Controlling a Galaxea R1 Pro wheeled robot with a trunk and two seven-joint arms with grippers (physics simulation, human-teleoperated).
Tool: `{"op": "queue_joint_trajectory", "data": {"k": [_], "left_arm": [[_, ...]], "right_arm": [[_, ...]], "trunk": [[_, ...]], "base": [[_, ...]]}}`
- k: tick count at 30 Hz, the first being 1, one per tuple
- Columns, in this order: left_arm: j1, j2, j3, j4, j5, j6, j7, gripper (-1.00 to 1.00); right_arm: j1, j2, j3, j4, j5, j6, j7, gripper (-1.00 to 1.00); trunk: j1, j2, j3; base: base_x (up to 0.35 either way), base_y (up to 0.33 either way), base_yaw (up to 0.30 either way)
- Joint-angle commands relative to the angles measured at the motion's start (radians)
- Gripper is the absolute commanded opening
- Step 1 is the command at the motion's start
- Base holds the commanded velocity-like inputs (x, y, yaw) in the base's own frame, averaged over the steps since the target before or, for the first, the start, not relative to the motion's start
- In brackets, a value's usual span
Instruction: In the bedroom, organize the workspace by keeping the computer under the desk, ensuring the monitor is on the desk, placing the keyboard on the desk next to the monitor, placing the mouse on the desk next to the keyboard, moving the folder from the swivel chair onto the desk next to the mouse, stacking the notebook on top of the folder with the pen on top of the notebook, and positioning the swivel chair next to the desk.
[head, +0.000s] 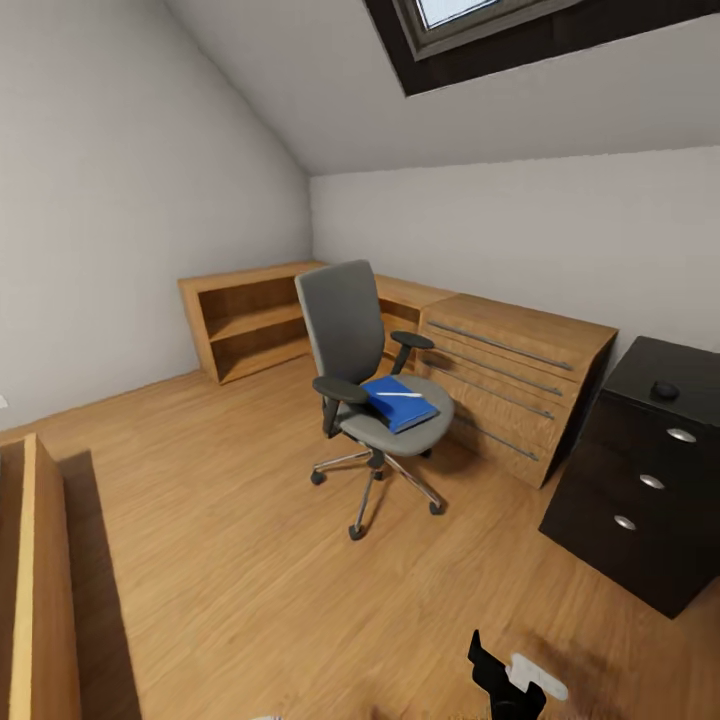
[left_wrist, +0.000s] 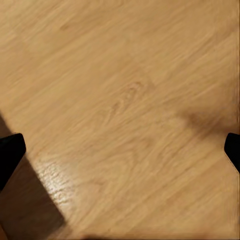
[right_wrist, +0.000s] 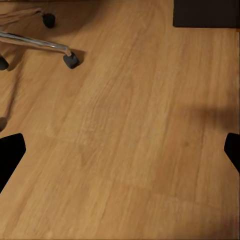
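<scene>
The folder (head: 399, 402) lies on the chair (head: 365, 380) seat with a pen (head: 399, 394) on top. Both claws (left (left_wrist: 120, 155), right (right_wrist: 120, 157)) hang spread open over the floor (head: 250, 560), holding nothing. Better drive close first, then reach slowly.

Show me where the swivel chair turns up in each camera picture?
Head view: swivel chair mid-picture, before the wooden drawers.
Right wrist view: swivel chair's chrome legs and castors on the plank floor.
Left wrist view: plank floor, a shadow across it.
Shared landmark: the plank floor.
</scene>
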Motion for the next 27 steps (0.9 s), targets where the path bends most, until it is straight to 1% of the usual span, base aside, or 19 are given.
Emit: {"op": "queue_joint_trajectory", "data": {"k": [1, 22, 24, 26, 27], "left_arm": [[0.000, 0.001, -0.008, 0.001, 0.010, -0.004, 0.006, 1.00], [0.000, 0.002, -0.007, 0.000, 0.011, -0.006, 0.009, 1.00], [0.000, 0.002, -0.007, 0.000, 0.011, -0.007, 0.009, 1.00], [0.000, 0.002, -0.007, 0.000, 0.011, -0.007, 0.009, 1.00], [0.000, 0.002, -0.007, 0.000, 0.011, -0.007, 0.010, 1.00]], "right_arm": [[-0.001, 0.000, 0.005, 0.002, -0.006, -0.004, -0.002, 1.00], [-0.001, 0.001, 0.005, 0.002, -0.005, -0.004, -0.001, 1.00], [-0.001, 0.001, 0.005, 0.002, 0.001, -0.004, 0.000, 1.00], [-0.001, 0.001, 0.005, 0.002, 0.017, -0.004, -0.001, 1.00], [-0.001, 0.001, 0.005, 0.002, 0.031, -0.004, -0.001, 1.00]], "trunk": [[-0.004, 0.007, 0.002], [-0.085, 0.154, 0.068], [-0.092, 0.168, 0.074], [-0.100, 0.182, 0.081], [-0.104, 0.189, 0.084]], "base": [[0.000, 0.000, -0.299], [0.000, 0.000, -0.299], [0.000, 0.000, -0.299], [0.000, 0.000, -0.299], [0.000, 0.000, -0.299]]}}
